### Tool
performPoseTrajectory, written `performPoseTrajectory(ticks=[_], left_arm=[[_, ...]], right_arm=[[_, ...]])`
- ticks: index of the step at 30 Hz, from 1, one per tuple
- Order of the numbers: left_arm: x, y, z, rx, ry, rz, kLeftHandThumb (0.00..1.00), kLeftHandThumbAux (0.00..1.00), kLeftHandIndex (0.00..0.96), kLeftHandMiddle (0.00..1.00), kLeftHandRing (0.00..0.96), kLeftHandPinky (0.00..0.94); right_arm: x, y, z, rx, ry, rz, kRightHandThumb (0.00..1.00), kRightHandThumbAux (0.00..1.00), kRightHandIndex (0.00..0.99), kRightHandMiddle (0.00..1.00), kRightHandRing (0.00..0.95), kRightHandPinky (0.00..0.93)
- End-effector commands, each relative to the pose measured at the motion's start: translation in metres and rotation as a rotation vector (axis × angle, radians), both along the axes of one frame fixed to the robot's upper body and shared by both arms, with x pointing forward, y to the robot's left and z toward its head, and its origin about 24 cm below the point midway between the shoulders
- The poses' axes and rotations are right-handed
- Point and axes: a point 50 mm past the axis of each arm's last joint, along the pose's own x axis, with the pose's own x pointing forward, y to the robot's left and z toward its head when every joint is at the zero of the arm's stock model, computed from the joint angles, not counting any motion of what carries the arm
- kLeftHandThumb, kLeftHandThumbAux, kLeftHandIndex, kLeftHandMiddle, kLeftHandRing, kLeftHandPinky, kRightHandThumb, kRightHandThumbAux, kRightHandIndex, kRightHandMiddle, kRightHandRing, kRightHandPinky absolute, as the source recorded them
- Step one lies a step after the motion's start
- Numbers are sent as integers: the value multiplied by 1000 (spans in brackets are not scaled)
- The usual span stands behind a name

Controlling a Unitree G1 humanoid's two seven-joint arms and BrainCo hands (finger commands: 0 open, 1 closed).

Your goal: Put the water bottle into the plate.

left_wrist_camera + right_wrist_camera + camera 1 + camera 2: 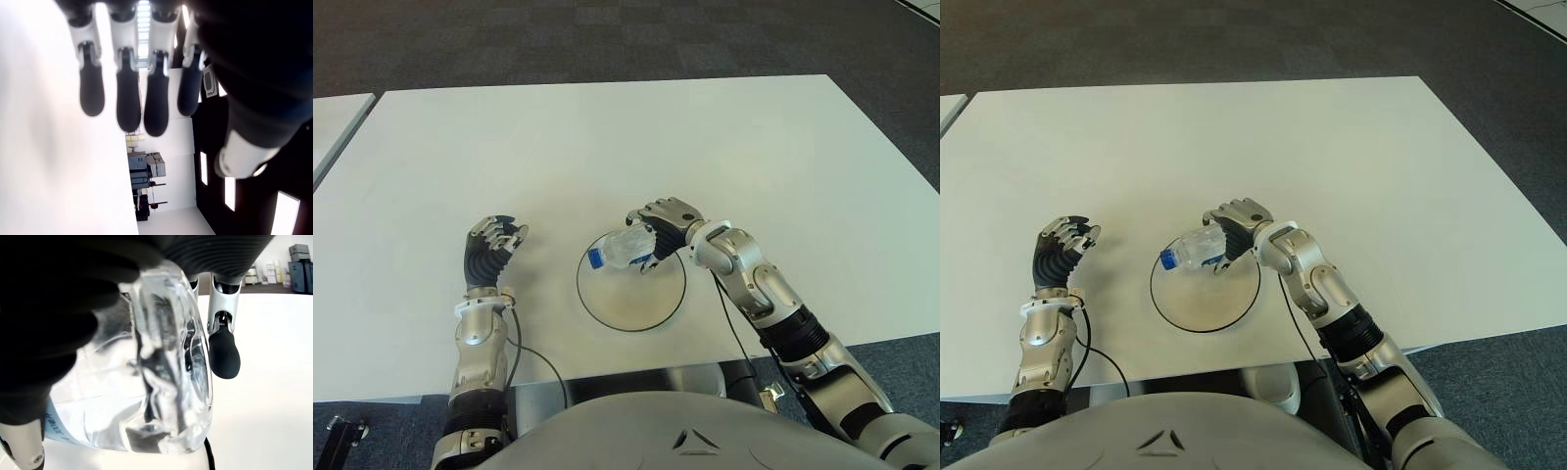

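A clear water bottle (619, 251) with a blue cap lies on its side, tilted, over the far part of a round white plate (636, 311) with a dark rim. My right hand (658, 230) is curled around the bottle's base end, fingers wrapped over it; in the right wrist view the crumpled clear bottle (146, 377) fills the palm. The blue cap points to my left. Whether the bottle touches the plate I cannot tell. My left hand (493, 247) is held upright to the left of the plate with nothing in it, its fingers (129, 93) loosely curled.
A large white table (607, 147) carries everything; its front edge runs just below the plate. A second white table (333, 122) stands at the far left across a narrow gap. Dark carpet lies beyond. A thin black cable (533, 357) hangs by the left forearm.
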Motion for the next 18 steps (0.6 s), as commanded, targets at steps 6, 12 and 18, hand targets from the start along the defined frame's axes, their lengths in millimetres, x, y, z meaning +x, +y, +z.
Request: performPoseTrajectory(ticks=[6, 12, 18], left_arm=[[0, 2, -2, 0, 16, 13, 706, 712, 431, 541, 519, 501], [1, 3, -1, 2, 13, 15, 706, 712, 431, 542, 518, 503], [1, 2, 0, 14, 11, 14, 707, 712, 432, 551, 530, 519]], right_arm=[[-1, 3, 10, 49, -16, 162, 444, 598, 4, 4, 3, 4], [-2, 1, 9, 125, -28, 189, 490, 462, 0, 0, 0, 0], [-3, -2, 11, 211, -42, 200, 500, 349, 0, 0, 0, 0]])
